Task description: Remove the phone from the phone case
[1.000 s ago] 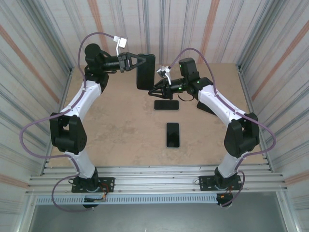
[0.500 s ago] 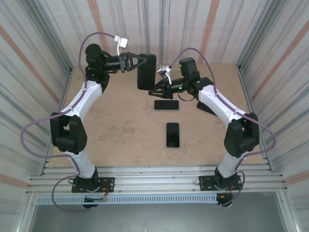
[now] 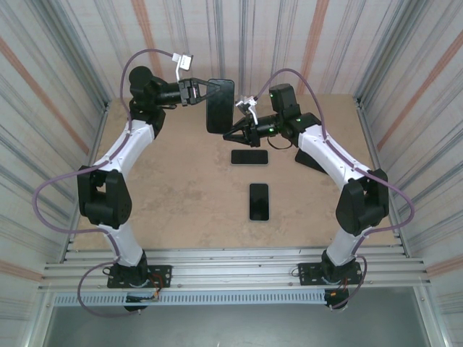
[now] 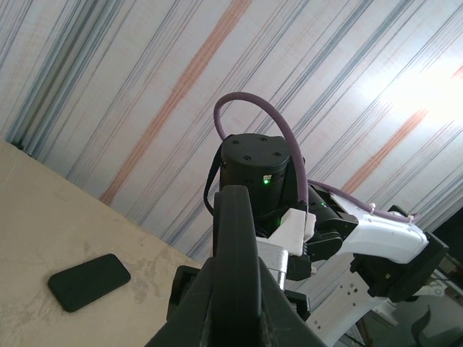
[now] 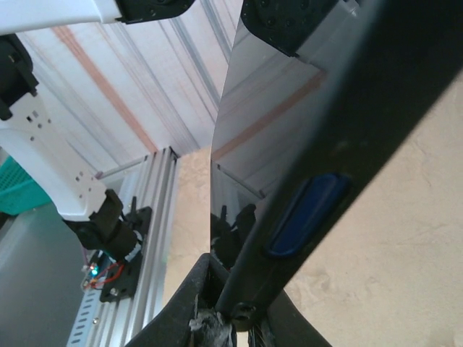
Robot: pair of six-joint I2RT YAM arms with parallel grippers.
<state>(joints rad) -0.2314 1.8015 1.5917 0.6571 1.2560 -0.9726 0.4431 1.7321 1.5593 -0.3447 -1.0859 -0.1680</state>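
Above the worktop's (image 3: 170, 184) far edge, the left gripper (image 3: 207, 92) stays clenched on the phone case (image 3: 220, 105), held aloft with the phone (image 5: 253, 137) inside. The right gripper (image 3: 226, 136) has narrowed onto the case's lower corner — apparently pinching — ready to begin peeling.

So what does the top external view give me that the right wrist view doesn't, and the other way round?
Top external: two dark phones flat on the table, the far phone and the near phone, plus the left tool holding the cased phone up in the air. Right wrist: the blue side button on the case's edge and the glossy screen mirroring the striped wall. Both: the cased phone and the right tool at its lower edge.
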